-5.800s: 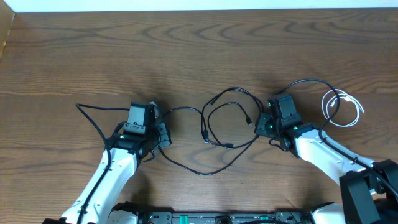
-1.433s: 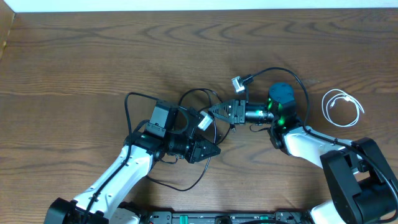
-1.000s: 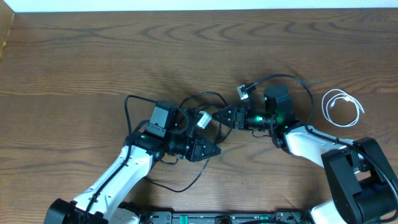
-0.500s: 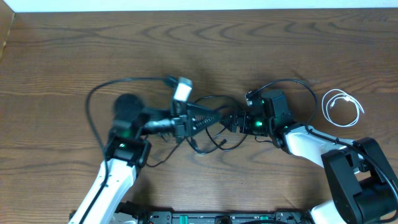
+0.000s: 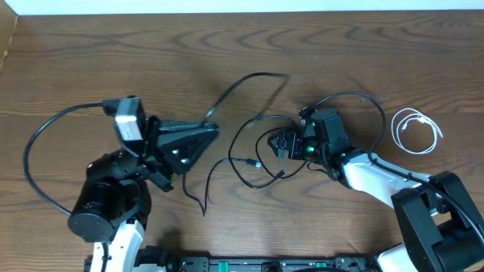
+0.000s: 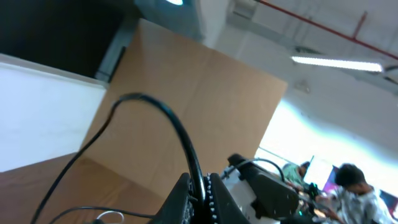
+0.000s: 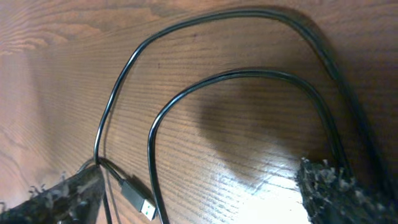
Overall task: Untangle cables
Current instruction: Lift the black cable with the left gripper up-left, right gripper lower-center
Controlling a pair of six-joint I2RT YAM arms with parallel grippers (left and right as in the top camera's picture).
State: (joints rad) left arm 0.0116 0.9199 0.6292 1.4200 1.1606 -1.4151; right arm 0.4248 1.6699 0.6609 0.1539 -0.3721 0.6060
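My left gripper (image 5: pixel 212 131) is lifted high above the table and shut on a black cable (image 5: pixel 251 77). That cable arcs up and right from the jaws, and its other part hangs down to the wood (image 5: pixel 203 204). In the left wrist view the cable (image 6: pixel 180 134) runs up from between the shut jaws of the left gripper (image 6: pixel 199 194). My right gripper (image 5: pixel 284 143) stands open low over a second black cable (image 5: pixel 243 156), which lies looped on the table. In the right wrist view its two arcs (image 7: pixel 249 74) and a USB plug (image 7: pixel 139 199) lie between the spread fingers (image 7: pixel 333 193). A coiled white cable (image 5: pixel 417 130) lies apart at far right.
The left arm's own thick black wire (image 5: pixel 34 155) loops out to the left. A white strip (image 5: pixel 242 6) runs along the table's far edge, with a cardboard box corner (image 5: pixel 6 41) at top left. Behind the left gripper stands a cardboard panel (image 6: pixel 205 106).
My left arm rose and swung left with the black cable, drawing it out of the tangle. My right gripper opened, let go of the cables and stayed low by the loop.
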